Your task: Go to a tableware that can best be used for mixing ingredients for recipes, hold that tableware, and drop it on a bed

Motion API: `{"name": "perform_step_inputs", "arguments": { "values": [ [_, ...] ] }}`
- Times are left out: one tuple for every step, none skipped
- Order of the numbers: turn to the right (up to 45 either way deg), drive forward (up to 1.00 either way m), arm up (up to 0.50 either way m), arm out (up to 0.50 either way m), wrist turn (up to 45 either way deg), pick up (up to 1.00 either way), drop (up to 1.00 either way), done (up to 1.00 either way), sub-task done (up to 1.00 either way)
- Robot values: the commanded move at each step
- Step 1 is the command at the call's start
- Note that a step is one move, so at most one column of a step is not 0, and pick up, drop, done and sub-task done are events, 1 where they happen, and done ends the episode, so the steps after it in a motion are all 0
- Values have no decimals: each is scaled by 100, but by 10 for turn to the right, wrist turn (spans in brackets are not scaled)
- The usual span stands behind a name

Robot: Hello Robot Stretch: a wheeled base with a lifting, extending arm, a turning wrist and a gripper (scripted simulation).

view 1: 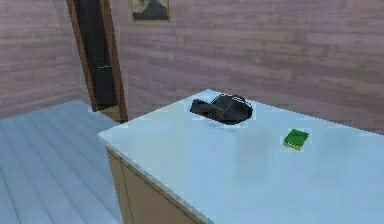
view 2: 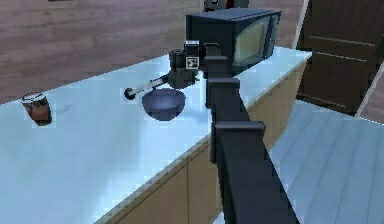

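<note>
The hand (view 2: pixel 150 86) sits at the far end of the arm (view 2: pixel 240 150), above the pale tabletop (view 2: pixel 95 165). I cannot tell how its fingers are set, nor whether it holds anything. The dark bowl (view 2: pixel 164 104), the mixing tableware, stands on the tabletop at the hand's 7 o'clock, very close; contact cannot be judged. A brown cup (view 2: pixel 37 108) stands well off at the bowl's 9 o'clock, and a dark box (view 2: pixel 240 35) at its 1 o'clock, just beside the arm. The risks: a poor hold on the rounded rim could let the bowl slide or tip, and swinging could knock the arm against the box.
</note>
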Motion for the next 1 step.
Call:
{"name": "perform_step_inputs", "arguments": {
  "values": [
    [0, 0, 0, 0, 210, 0, 0, 0, 0]
  ]
}}
